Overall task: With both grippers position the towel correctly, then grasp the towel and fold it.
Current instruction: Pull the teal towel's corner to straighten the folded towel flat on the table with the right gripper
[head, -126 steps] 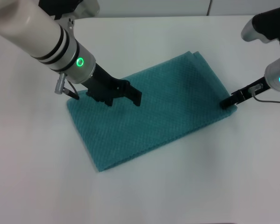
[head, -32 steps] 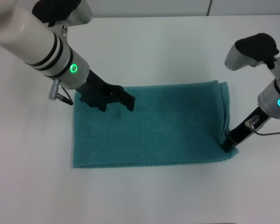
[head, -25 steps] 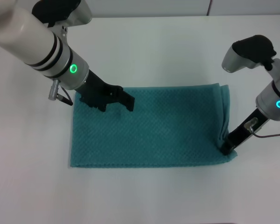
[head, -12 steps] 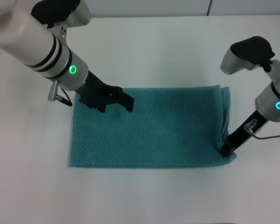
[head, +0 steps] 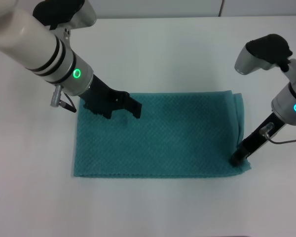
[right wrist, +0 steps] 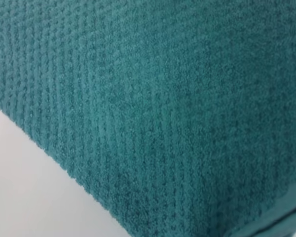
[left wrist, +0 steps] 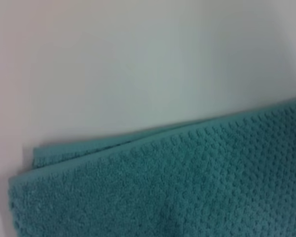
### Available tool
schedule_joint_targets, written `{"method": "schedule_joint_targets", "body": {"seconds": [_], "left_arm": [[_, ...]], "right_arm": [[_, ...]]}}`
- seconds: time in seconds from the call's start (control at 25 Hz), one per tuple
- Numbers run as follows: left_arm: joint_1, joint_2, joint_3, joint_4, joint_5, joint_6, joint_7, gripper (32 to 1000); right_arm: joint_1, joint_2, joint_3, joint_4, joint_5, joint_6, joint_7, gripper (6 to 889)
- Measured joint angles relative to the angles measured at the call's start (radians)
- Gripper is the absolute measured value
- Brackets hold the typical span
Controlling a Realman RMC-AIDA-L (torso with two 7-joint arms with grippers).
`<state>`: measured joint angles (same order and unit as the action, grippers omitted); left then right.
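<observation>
The teal waffle-weave towel lies flat on the white table, its long sides running left to right. My left gripper, a broad black claw, is open and hovers over the towel's far left corner. My right gripper, a slim black bar, has its tip down on the towel's near right corner. The left wrist view shows a layered towel corner against the table. The right wrist view is almost filled by the towel.
The white table surrounds the towel on all sides. A wall edge runs along the far side of the table. A thin cable hangs beside the right arm.
Over five seconds the towel turned from slanted to square with the table. In the last second the right gripper tip slid slightly toward the near edge and the bunched right edge flattened.
</observation>
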<state>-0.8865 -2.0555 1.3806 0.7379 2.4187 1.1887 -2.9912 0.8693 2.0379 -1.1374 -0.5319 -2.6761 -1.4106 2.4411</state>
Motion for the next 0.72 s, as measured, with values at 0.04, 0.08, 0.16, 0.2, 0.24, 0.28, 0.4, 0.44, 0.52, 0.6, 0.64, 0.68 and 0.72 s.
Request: {"method": "schedule_joint_targets", "body": {"seconds": [0.04, 0.08, 0.16, 0.2, 0.24, 0.28, 0.4, 0.44, 0.52, 0.6, 0.64, 0.68, 0.72], "left_arm": [[0.001, 0.0, 0.0, 0.0, 0.0, 0.0, 0.0, 875], [0.001, 0.0, 0.0, 0.0, 0.0, 0.0, 0.0, 874], [0.002, 0.0, 0.0, 0.0, 0.001, 0.0, 0.0, 873], [0.002, 0.0, 0.0, 0.0, 0.001, 0.0, 0.0, 873], [0.002, 0.0, 0.0, 0.0, 0.001, 0.0, 0.0, 873], [0.002, 0.0, 0.0, 0.0, 0.002, 0.0, 0.0, 873], [0.002, 0.0, 0.0, 0.0, 0.002, 0.0, 0.0, 874], [0.002, 0.0, 0.0, 0.0, 0.002, 0.0, 0.0, 874], [0.003, 0.0, 0.0, 0.0, 0.002, 0.0, 0.0, 875], [0.003, 0.0, 0.0, 0.0, 0.002, 0.0, 0.0, 875], [0.003, 0.0, 0.0, 0.0, 0.002, 0.0, 0.0, 875], [0.003, 0.0, 0.0, 0.0, 0.002, 0.0, 0.0, 875], [0.003, 0.0, 0.0, 0.0, 0.002, 0.0, 0.0, 874]], "right_arm": [[-0.002, 0.001, 0.0, -0.008, -0.001, -0.005, -0.001, 188], [-0.003, 0.002, -0.001, -0.016, -0.001, -0.01, -0.003, 219], [-0.004, 0.003, -0.001, -0.025, -0.001, -0.02, -0.009, 283], [-0.004, 0.003, -0.001, -0.028, -0.001, -0.024, -0.011, 315], [-0.005, 0.003, -0.001, -0.028, -0.001, -0.026, -0.013, 362], [-0.005, 0.003, -0.001, -0.028, -0.001, -0.028, -0.014, 409], [-0.005, 0.002, -0.001, -0.029, -0.002, -0.029, -0.017, 551], [-0.005, 0.002, -0.001, -0.029, -0.002, -0.03, -0.019, 596], [-0.004, 0.002, -0.001, -0.031, -0.002, -0.037, -0.026, 686], [-0.003, 0.002, -0.001, -0.039, -0.002, -0.045, -0.029, 776], [-0.004, 0.003, -0.001, -0.046, -0.002, -0.049, -0.029, 787], [-0.005, 0.004, -0.001, -0.052, -0.003, -0.052, -0.028, 797], [-0.006, 0.004, -0.001, -0.056, -0.004, -0.054, -0.027, 807]]}}
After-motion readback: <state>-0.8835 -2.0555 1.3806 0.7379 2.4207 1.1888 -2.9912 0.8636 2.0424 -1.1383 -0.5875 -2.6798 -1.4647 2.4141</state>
